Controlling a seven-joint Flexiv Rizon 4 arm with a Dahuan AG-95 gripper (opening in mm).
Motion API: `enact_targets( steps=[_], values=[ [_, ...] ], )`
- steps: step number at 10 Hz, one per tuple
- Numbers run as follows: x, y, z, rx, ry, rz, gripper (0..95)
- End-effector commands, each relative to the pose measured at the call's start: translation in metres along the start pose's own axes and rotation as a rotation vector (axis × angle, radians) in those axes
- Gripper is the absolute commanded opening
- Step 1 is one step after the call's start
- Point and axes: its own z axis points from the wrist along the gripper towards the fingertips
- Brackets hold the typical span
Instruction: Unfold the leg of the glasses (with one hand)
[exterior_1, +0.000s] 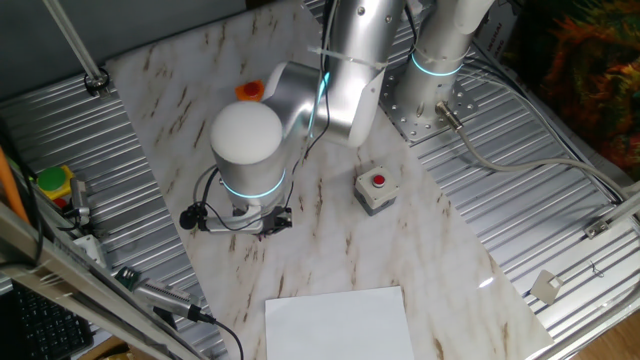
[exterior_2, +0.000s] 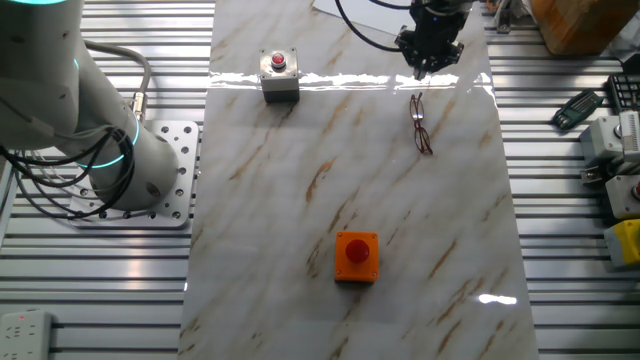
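Nearest the camera in the other fixed view: orange box with red button (exterior_2: 356, 256), low on the marble tabletop (exterior_2: 300, 200), well apart from the work. Grey red-button box (exterior_2: 279, 75) sits far left of the action, also uninvolved.

Glasses (exterior_2: 421, 122) lie flat on the tabletop toward the far right of the slab. Frame very thin, dark reddish-brown. Long axis runs roughly along the slab's length, i.e. toward and away from the pincer, slightly slanted. Legs appear folded against the frame; too fine to tell which leg lies on top.

Pincer (exterior_2: 428, 66) hangs just beyond the far end of the glasses, tips pointing down. Gap between tips and frame is small but visible: near, not touching. Fingers look drawn close to a narrow point; nothing held. Whether fully together or slightly apart: cannot tell at this resolution.

One fixed view: arm's wrist housing (exterior_1: 246, 140) covers the spot; glasses not visible there. The dark pincer body (exterior_1: 262, 222) shows with a silver bracket, black camera and cables below the lit ring. White sheet (exterior_1: 340, 322) lies at the near edge.

Judgement: the key relation is that the glasses lie directly camera-ward of the pincer, in line with their own long axis. Reaching a leg tip needs a short travel along that axis plus a descent. Unfolding not yet begun. Risk: the light frame slides instead of hinging.
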Motion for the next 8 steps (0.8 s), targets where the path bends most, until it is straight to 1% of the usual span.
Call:
enact_targets(
  steps=[1,5,8],
  values=[
    [-0.0002,-0.0003,0.0022,0.009,0.003,-0.015,0.0],
    [0.0003,-0.0006,0.0084,0.022,0.007,-0.035,0.0],
    [-0.0004,-0.0046,0.0077,0.020,0.013,-0.054,0.0]
  ],
)
